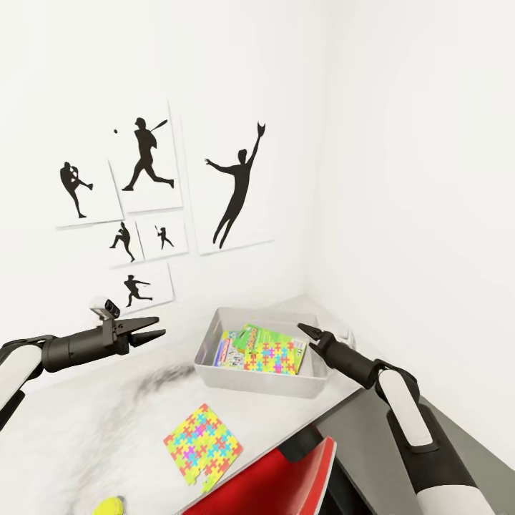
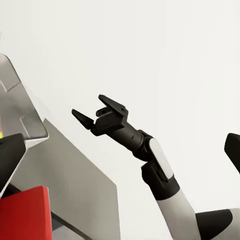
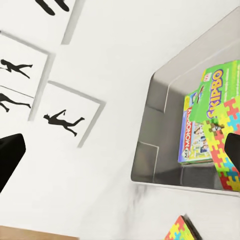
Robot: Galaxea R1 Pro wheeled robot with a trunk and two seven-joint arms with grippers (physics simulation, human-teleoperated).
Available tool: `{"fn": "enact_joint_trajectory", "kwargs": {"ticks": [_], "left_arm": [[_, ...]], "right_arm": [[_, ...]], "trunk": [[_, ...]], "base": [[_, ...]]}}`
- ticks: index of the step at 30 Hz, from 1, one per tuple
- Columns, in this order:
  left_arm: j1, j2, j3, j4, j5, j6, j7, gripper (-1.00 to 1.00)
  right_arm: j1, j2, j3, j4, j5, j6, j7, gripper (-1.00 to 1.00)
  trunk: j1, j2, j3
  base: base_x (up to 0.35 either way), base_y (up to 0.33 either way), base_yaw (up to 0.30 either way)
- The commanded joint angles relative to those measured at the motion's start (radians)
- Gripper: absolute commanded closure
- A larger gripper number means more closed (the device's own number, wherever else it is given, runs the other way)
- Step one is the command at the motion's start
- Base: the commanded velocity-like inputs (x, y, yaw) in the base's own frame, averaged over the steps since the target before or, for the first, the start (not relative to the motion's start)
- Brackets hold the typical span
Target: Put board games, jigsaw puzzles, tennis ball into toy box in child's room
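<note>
The left arm reaches in from the left edge of the head view, its forearm near level and pointing right. The left hand (image 1: 146,332) is empty, its two dark fingers parted. The right arm rises from the lower right corner, bent at the elbow, its forearm slanting up and to the left. The right hand (image 1: 309,330) points up-left; seen from the left wrist view (image 2: 97,112), its fingers stand apart with nothing between them.

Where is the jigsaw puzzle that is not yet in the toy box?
In the head view, it lies flat on the table, in front of the toy box.
</note>
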Motion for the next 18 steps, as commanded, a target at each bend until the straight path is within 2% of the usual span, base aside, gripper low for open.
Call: {"fn": "enact_joint_trajectory", "kwargs": {"ticks": [1, 11, 18], "left_arm": [[-0.001, 0.004, -0.001, 0.001, 0.0, 0.003, -0.004, -1.0], [-0.001, 0.012, -0.001, 0.001, 0.0, 0.003, -0.004, -1.0], [-0.001, 0.012, -0.001, 0.001, 0.0, 0.003, -0.004, -1.0]], "right_arm": [[-0.001, 0.0, -0.002, -0.001, 0.003, 0.005, 0.005, -1.0], [-0.001, 0.008, -0.001, -0.006, 0.004, 0.003, 0.005, -1.0], [-0.001, 0.012, 0.0, -0.006, 0.005, 0.002, 0.004, -1.0]], "trunk": [[0.001, -0.002, -0.002], [0.001, -0.002, -0.002], [0.001, -0.002, -0.002]], "base": [[-0.013, 0.007, 0.0], [-0.012, 0.001, 0.0], [-0.147, 0.048, 0.0]]}}
